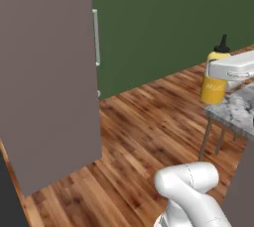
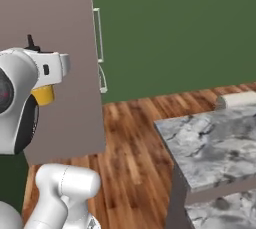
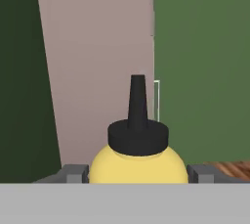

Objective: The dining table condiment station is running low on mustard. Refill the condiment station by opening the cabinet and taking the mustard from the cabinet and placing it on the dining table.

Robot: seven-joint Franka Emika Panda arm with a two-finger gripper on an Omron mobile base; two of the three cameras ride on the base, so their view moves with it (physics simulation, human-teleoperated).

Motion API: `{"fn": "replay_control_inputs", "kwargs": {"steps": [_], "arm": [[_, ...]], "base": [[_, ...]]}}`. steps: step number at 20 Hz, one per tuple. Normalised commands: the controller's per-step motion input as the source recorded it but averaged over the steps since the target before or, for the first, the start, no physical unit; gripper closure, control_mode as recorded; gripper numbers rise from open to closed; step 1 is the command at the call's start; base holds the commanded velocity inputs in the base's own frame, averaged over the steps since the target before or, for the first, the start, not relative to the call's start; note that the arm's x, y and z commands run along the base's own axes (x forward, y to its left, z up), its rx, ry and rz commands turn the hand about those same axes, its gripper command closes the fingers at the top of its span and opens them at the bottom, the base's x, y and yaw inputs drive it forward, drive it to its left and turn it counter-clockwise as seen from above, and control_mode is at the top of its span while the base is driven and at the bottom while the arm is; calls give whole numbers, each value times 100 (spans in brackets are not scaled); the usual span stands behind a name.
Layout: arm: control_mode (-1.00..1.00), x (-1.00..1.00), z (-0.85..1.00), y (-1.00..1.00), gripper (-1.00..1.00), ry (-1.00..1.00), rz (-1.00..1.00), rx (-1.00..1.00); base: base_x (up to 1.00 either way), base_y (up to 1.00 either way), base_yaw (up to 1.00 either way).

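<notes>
The gripper (image 3: pixel 138 174) is squeezing the mustard (image 3: pixel 138 162) between its two fingers, one on each side of the yellow bottle. The bottle stands straight up, with its black tip on top, up in the air over the floor, away from the dining table (image 1: pixel 237 113). Behind it are a tall brown panel (image 1: pixel 47 72) and a green wall (image 1: pixel 168 18).
</notes>
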Motion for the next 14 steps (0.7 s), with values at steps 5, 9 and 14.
{"fn": "replay_control_inputs", "kwargs": {"steps": [5, 9, 14], "arm": [[100, 0, 0, 0, 100, 0, 0, 0], [100, 0, 0, 0, 100, 0, 0, 0], [100, 0, 0, 0, 100, 0, 0, 0]], "base": [[100, 49, -9], [100, 72, -28], [100, 33, -33]]}}
